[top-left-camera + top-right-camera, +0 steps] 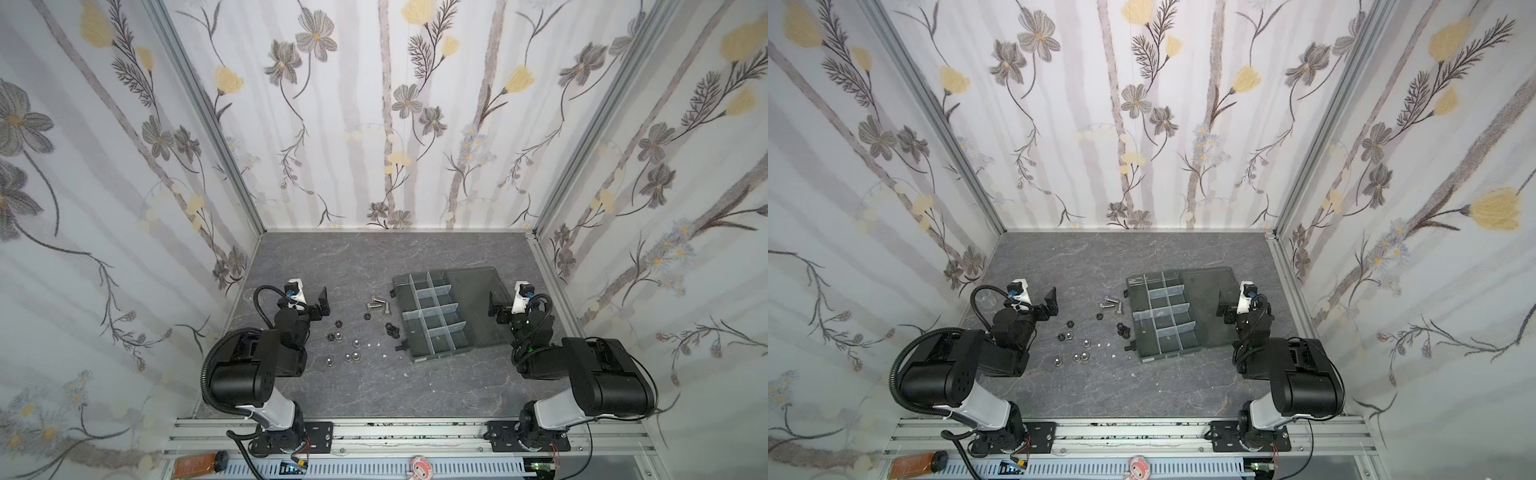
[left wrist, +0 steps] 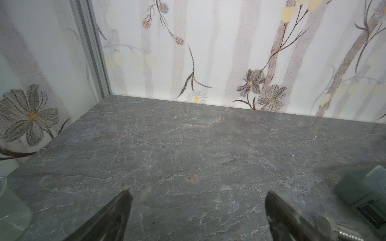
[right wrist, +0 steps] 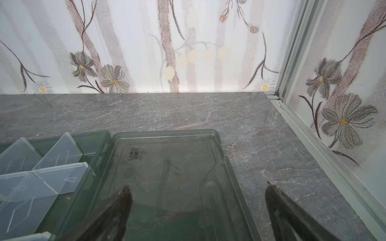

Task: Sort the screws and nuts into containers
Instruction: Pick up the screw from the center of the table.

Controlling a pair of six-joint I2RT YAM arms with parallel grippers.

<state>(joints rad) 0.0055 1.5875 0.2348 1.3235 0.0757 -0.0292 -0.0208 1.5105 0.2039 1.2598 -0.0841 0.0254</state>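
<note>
The screws [image 1: 375, 303] [image 1: 1108, 303] lie together on the dark marble table, just left of the organizer's far end. One screw [image 2: 336, 230] shows beside my left gripper's finger in the left wrist view. Black and silver domed nuts [image 1: 347, 345] [image 1: 1077, 345] are scattered nearer the front, with a black cluster [image 1: 391, 329] against the box. The containers [image 1: 433, 309] [image 1: 1165, 309] [image 3: 41, 167] appear empty. My left gripper [image 1: 322, 305] [image 1: 1050, 305] [image 2: 198, 195] hangs open over bare table, left of the screws. My right gripper [image 1: 495, 308] [image 1: 1224, 307] [image 3: 197, 187] stands open above the box's flat lid [image 3: 167, 167].
A small clear cup [image 1: 986, 297] [image 2: 8, 208] stands by the left wall behind the left arm. A few white specks [image 1: 379, 344] lie among the nuts. Floral walls close in three sides. The arm bases sit on a rail [image 1: 395, 432] at the front.
</note>
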